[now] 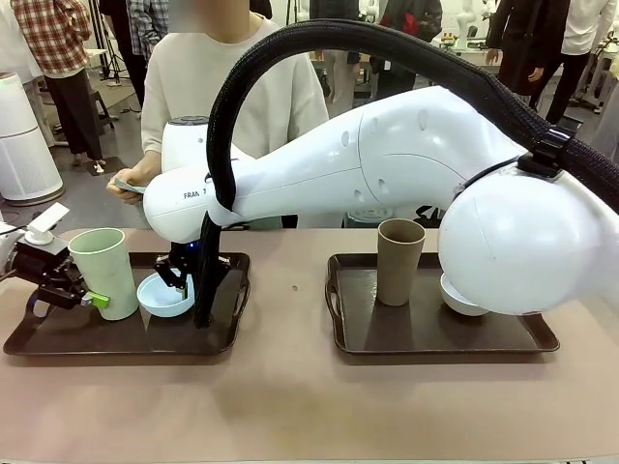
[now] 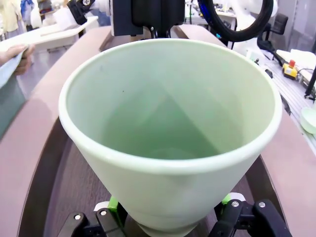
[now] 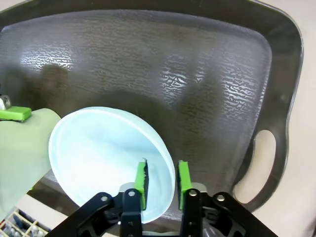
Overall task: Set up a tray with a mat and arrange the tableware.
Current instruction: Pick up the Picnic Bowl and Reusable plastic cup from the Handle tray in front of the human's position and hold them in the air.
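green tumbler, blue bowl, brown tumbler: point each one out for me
pale green tumbler (image 1: 105, 269), front view, on its side wall
light blue bowl (image 3: 101, 155), right wrist view, on its inside
brown tumbler (image 1: 399, 263), front view, on its side wall

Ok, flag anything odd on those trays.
Nothing stands out. The left pincer grips the upright pale green tumbler; the right pincer pinches the rim of the light blue bowl, both on the left tray.

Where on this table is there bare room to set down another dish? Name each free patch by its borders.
Free: the front half of the right tray, before the brown tumbler and white bowl; the table strip between the trays; the table's near edge. Crowded: the left tray, with green tumbler and blue bowl.
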`<state>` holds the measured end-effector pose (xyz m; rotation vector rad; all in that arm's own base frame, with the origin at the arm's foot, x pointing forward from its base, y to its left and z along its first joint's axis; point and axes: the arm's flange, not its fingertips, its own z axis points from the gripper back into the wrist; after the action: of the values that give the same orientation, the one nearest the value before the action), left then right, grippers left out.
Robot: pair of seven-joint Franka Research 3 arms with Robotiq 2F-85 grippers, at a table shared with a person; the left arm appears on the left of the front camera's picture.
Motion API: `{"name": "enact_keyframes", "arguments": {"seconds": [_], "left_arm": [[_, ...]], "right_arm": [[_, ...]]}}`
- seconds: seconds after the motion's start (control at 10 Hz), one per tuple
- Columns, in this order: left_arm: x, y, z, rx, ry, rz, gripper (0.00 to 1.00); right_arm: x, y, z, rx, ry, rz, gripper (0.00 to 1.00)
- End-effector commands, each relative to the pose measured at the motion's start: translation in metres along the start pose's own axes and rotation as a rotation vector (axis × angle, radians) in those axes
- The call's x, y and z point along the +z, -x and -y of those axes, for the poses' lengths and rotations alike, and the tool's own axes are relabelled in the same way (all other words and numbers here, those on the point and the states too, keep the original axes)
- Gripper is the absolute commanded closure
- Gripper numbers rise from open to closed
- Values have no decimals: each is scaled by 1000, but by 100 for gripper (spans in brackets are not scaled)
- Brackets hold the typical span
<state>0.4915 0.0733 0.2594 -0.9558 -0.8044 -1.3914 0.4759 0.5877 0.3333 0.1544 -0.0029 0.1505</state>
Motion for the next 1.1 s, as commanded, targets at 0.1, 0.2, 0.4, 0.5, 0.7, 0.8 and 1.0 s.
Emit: {"name": "enact_keyframes", "arguments": {"seconds": [0.1, 0.2, 0.4, 0.5, 0.7, 0.8, 1.0], "left_arm": [[6, 3, 3, -19, -28, -25, 73], [9, 2, 5, -16, -36, -33, 100], [20, -5, 10, -14, -58, -51, 100], [29, -15, 16, -11, -65, -70, 100], [63, -54, 33, -39, -121, -85, 100], [84, -79, 47, -65, -162, -83, 100], [115, -125, 73, -100, -220, -66, 100]], "right_arm": [[-3, -2, 3, 4, -4, 2, 100], [-3, -2, 3, 0, 5, 1, 100], [5, 0, 5, -18, 15, 8, 100], [21, 5, 6, -39, 17, -13, 100], [73, 21, 11, -56, 30, 25, 100], [105, 31, 11, -72, 30, 72, 100], [172, 53, 8, -92, 21, 144, 100]]}}
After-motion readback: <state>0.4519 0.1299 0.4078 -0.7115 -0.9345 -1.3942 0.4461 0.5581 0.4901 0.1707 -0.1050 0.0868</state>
